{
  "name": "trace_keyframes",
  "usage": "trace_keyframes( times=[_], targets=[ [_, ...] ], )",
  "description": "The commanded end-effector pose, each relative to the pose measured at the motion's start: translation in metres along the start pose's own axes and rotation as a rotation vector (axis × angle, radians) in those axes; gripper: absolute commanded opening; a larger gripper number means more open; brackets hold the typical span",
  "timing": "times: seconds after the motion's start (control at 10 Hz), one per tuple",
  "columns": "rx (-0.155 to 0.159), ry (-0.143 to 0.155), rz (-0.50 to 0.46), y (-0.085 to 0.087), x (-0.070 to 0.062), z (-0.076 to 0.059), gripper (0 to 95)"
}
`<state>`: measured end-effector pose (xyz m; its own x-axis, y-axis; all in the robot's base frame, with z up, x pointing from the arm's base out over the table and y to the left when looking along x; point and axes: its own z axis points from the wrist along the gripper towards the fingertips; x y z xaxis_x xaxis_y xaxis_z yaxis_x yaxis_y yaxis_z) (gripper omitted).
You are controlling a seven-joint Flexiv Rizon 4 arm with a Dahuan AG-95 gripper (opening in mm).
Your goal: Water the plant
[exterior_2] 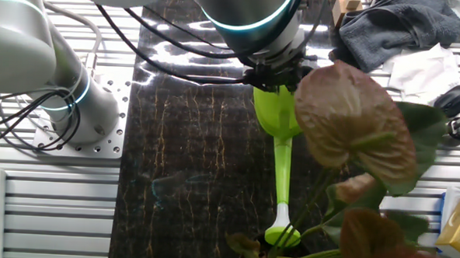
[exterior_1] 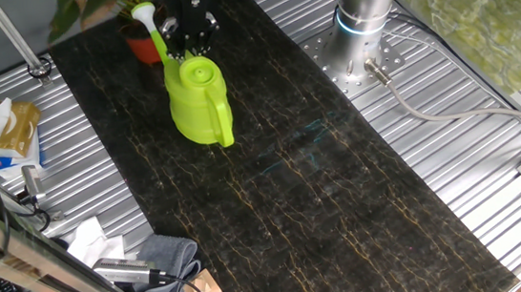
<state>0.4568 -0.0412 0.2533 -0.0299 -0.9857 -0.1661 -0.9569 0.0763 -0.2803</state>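
Only the other fixed view shows the plant [exterior_2: 354, 127] leaves' reddish undersides (close up).

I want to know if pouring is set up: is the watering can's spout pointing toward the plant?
Yes, the watering can reaches its spout to the base of the plant.

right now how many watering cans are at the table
1. The lime-green watering can is held above the dark mat, in the pincer's grip, its spout reaching toward the plant at the mat's end. None other shows, though leaves block part of one view.
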Motion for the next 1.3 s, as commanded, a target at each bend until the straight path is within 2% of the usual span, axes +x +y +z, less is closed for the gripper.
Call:
trace_keyframes(
  times=[0.1,0.9,1.3],
  targets=[
    [-0.003,0.002,0.006,0.0,0.0,-0.002,0.0],
    [-0.026,0.039,0.027,0.002,-0.009,0.0,0.0],
    [-0.03,0.042,0.032,0.003,-0.014,0.0,0.0]
  ],
)
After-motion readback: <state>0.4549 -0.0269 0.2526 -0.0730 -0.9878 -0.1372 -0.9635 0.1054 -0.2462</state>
